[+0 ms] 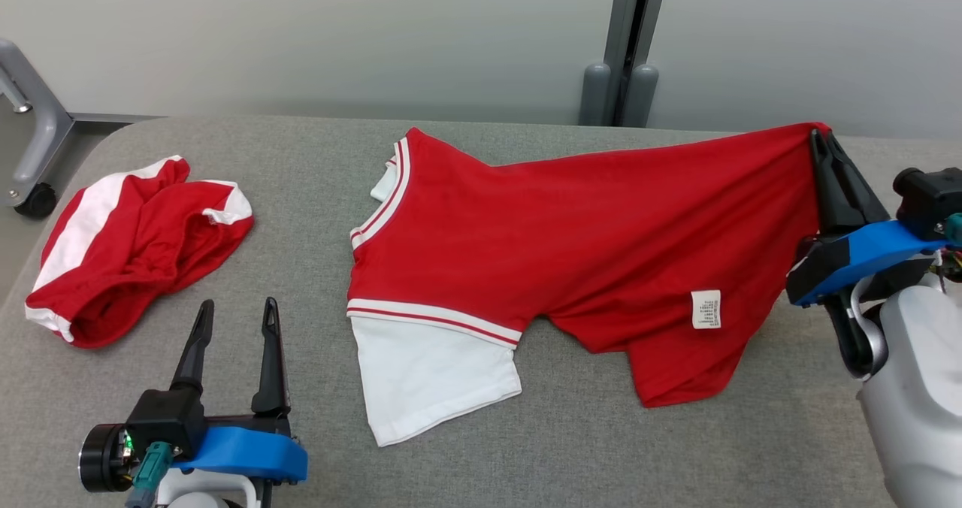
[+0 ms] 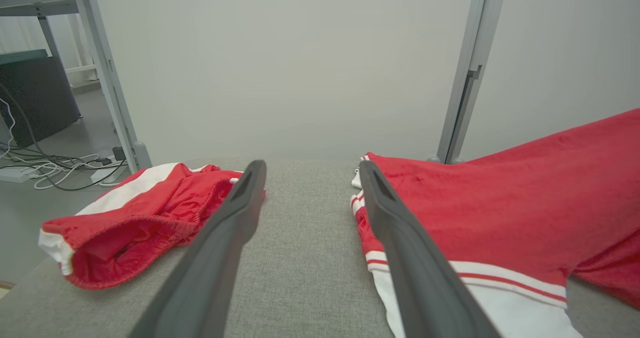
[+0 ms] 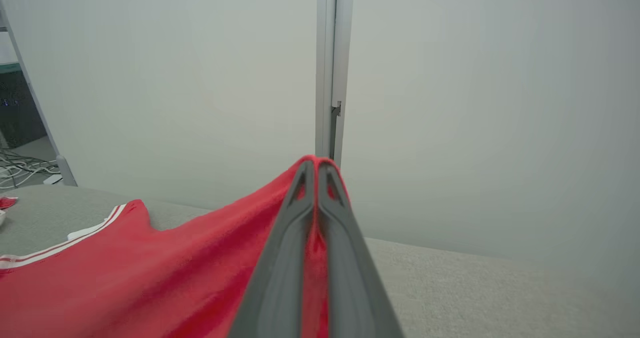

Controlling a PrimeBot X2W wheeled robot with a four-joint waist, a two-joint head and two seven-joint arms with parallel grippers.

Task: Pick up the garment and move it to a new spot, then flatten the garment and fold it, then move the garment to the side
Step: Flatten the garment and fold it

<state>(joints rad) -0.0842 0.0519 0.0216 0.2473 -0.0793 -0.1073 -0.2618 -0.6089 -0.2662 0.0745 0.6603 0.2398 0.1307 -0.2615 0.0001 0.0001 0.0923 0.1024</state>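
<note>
The right gripper [image 1: 819, 141], at 3 o'clock in the head view, is clenched on a corner of the red shirt [image 1: 586, 237], pinching the fabric between its closed fingers and holding that corner raised off the grey counter [image 1: 301, 155]. The rest of the shirt lies spread across the middle, with its white sleeve toward 6 o'clock. The left gripper [image 1: 237, 309], at 7 o'clock, is released and empty, between the shirt and the crumpled red shorts [image 1: 128, 252] at 9 o'clock. This looks like the flattening step. The next move calls for a steady pull toward the new spot without letting the pinch slip.
</note>
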